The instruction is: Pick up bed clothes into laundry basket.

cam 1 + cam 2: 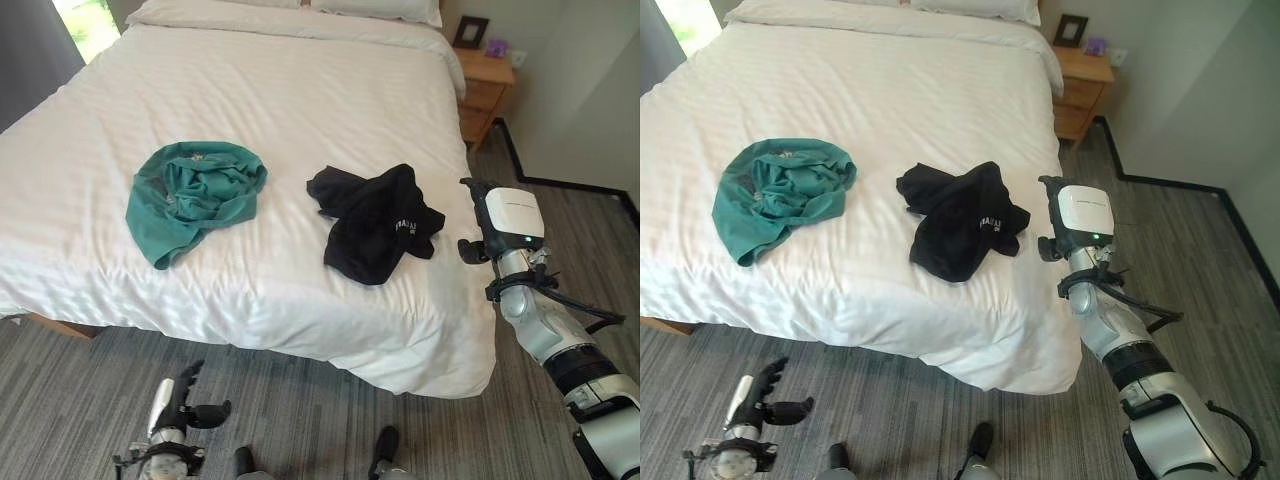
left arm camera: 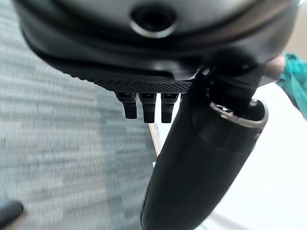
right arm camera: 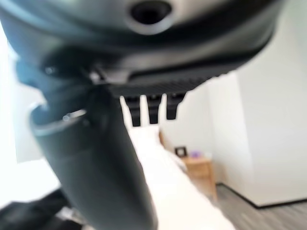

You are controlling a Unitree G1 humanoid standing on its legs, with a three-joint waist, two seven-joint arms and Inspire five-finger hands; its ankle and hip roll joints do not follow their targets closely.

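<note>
Where the left eye view looked down, one bed [image 1: 300, 100] with a smooth, faintly striped white sheet carried two crumpled garments: a teal garment [image 1: 195, 195] bunched in soft folds toward the robot's left, and a black garment [image 1: 378, 222] with small white print near the bed's right edge, well apart from each other. One wooden nightstand [image 1: 485, 85] stood beyond the bed. The right eye view showed the left hand [image 1: 760, 398] low over grey streaked flooring [image 1: 890, 420], fingers spread, holding nothing. The left wrist view showed those fingers straight. The right wrist view showed the right hand [image 3: 148, 103] beside the bed's right edge, fingers straight and empty, close to the black garment.
</note>
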